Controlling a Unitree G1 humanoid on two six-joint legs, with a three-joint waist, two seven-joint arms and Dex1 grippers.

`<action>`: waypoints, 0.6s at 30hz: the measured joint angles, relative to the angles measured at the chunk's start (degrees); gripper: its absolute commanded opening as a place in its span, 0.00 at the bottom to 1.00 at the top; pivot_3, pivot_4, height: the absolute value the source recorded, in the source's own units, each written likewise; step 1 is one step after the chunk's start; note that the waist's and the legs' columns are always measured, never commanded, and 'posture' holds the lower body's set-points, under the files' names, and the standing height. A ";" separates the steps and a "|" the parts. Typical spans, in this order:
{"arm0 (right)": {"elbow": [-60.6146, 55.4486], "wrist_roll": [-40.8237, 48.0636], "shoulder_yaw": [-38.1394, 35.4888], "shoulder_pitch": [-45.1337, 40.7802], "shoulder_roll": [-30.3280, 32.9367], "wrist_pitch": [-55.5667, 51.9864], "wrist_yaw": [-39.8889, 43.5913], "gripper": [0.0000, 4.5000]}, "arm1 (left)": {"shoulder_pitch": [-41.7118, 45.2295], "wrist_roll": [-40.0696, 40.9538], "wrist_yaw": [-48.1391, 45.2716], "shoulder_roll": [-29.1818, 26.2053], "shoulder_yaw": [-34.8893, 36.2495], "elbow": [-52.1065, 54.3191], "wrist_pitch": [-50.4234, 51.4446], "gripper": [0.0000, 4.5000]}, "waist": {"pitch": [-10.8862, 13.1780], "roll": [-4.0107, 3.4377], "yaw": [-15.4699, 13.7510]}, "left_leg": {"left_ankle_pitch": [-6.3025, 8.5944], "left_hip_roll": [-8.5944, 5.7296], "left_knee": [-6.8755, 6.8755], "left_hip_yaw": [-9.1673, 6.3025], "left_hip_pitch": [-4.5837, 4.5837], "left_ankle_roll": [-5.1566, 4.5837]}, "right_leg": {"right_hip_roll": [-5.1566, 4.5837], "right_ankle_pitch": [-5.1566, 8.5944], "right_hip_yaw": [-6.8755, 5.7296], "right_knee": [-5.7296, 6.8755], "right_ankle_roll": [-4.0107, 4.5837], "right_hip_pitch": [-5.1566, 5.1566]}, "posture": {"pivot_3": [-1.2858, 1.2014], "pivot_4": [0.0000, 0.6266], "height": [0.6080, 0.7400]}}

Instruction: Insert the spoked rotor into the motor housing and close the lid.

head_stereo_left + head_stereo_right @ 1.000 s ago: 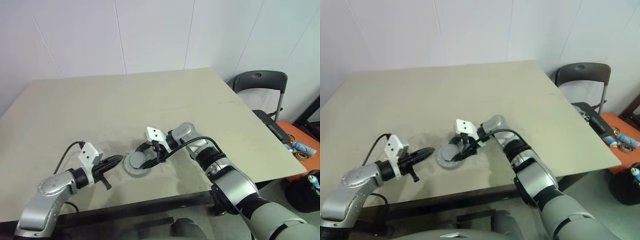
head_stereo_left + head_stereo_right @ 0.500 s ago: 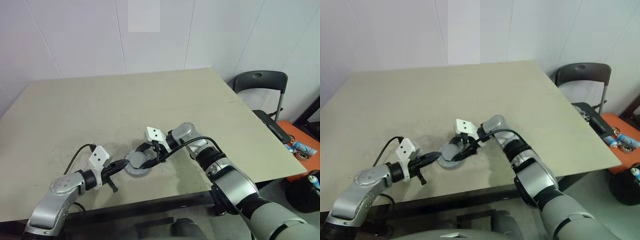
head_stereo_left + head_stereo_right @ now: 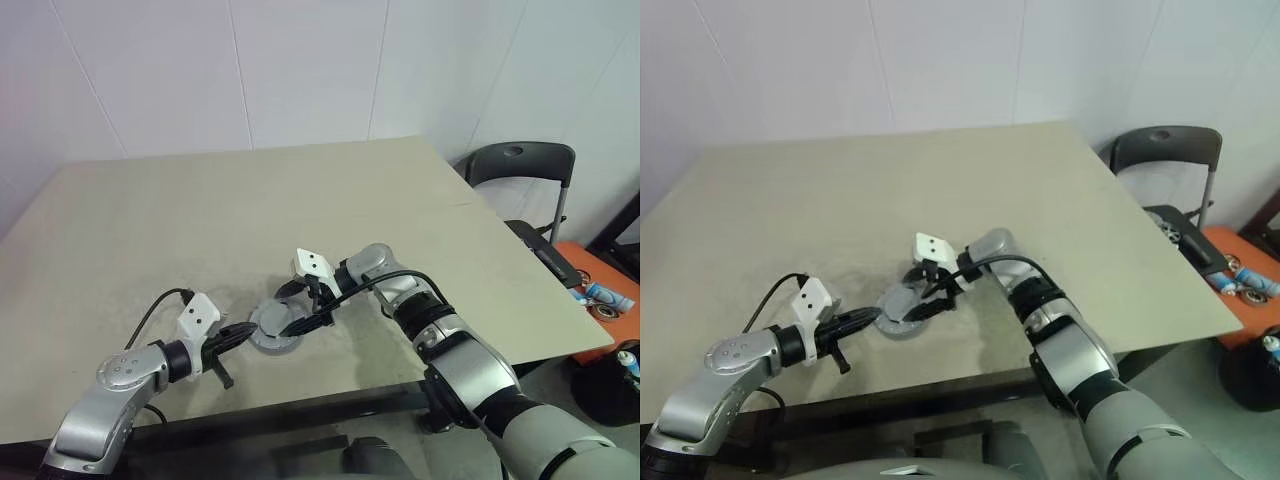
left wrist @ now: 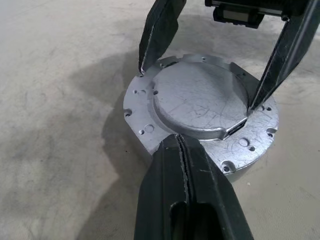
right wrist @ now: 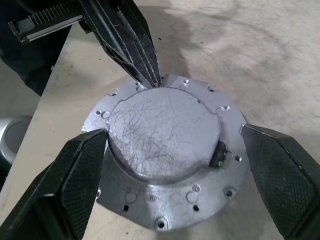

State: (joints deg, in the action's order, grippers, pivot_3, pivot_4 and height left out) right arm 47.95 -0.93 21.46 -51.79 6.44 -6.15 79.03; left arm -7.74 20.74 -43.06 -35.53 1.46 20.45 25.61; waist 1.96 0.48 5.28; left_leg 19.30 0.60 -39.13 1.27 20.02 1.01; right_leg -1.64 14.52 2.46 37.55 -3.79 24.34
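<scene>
The motor housing (image 3: 274,329) is a round silver body with a holed flange, standing near the table's front edge. A flat raised grey disc, seemingly the lid (image 4: 199,102), covers its top. The spoked rotor is hidden. My left gripper (image 3: 251,329) is shut, its tip (image 4: 179,138) resting on the flange's near-left rim (image 5: 150,86). My right gripper (image 3: 293,308) is open, its fingers (image 5: 82,165) standing on either side of the raised disc, clear of it. Both right fingers (image 4: 159,35) also show in the left wrist view.
The beige table (image 3: 300,200) stretches wide behind and to both sides of the housing. A dark chair (image 3: 520,170) stands past the table's right edge. An orange box with small items (image 3: 600,292) lies on the floor at the right.
My right gripper's jaws have spread wider, away from the raised disc. My left gripper's shut tip has edged right onto the housing's rim. The housing has stayed put.
</scene>
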 measured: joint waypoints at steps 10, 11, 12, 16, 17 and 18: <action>-8.09 7.87 -10.12 -0.32 5.72 -21.53 -5.10 0.99 | 0.21 0.00 -1.40 -0.32 -0.13 -0.19 -0.14 0.00 | 0.01 -0.03 -1.32 | 0.00 0.02 0.00 0.00 0.04 0.00 | 0.01 0.01 0.01 -0.01 0.02 0.06 | 0.52 0.00 1.00; -9.41 8.87 -10.58 -0.36 6.81 -28.31 -5.61 0.99 | 0.21 -0.01 -1.57 -0.35 -0.13 -0.27 -0.23 0.00 | 0.01 -0.03 -1.43 | 0.00 0.02 0.00 0.00 0.05 0.00 | 0.00 0.01 0.01 -0.01 0.02 0.06 | 0.52 0.00 1.00; -11.19 9.52 -10.17 -0.59 8.67 -37.46 -5.95 0.99 | 0.20 -0.01 -1.80 -0.35 -0.12 -0.38 -0.44 0.00 | 0.01 -0.04 -1.64 | 0.00 0.01 -0.01 0.00 0.09 0.00 | -0.05 0.01 0.01 -0.02 0.03 0.09 | 0.52 0.00 1.00; -13.07 13.14 -10.11 -2.01 12.86 -64.07 -8.03 0.99 | 0.06 0.00 -2.08 -0.41 0.03 -0.76 -1.28 0.00 | 0.00 -0.07 -1.90 | 0.00 0.01 -0.01 0.01 0.21 -0.01 | -0.08 0.02 0.01 -0.03 0.05 0.21 | 0.52 0.00 1.00; -13.76 14.49 -10.50 -2.03 13.33 -69.52 -8.62 0.99 | 0.04 0.00 -2.15 -0.42 0.05 -0.79 -1.35 0.00 | 0.00 -0.10 -1.87 | 0.00 0.02 0.00 0.01 0.23 -0.01 | -0.07 0.02 0.01 -0.03 0.06 0.23 | 0.52 0.00 1.00; -14.46 15.78 -11.13 -2.03 13.43 -73.87 -9.65 0.99 | 0.03 0.00 -2.24 -0.43 0.09 -0.86 -1.41 0.00 | -0.01 -0.16 -1.84 | 0.00 0.02 0.00 0.01 0.25 -0.01 | -0.06 0.02 0.01 -0.03 0.05 0.26 | 0.52 0.00 1.00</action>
State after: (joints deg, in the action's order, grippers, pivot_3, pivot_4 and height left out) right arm 33.49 14.85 10.34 -53.81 19.88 -80.02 69.38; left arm -7.71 20.74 -45.30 -35.95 1.55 19.58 24.20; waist 1.95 0.31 3.44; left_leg 19.30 0.62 -39.13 1.29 20.27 1.00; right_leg -1.70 14.54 2.47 37.52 -3.73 24.60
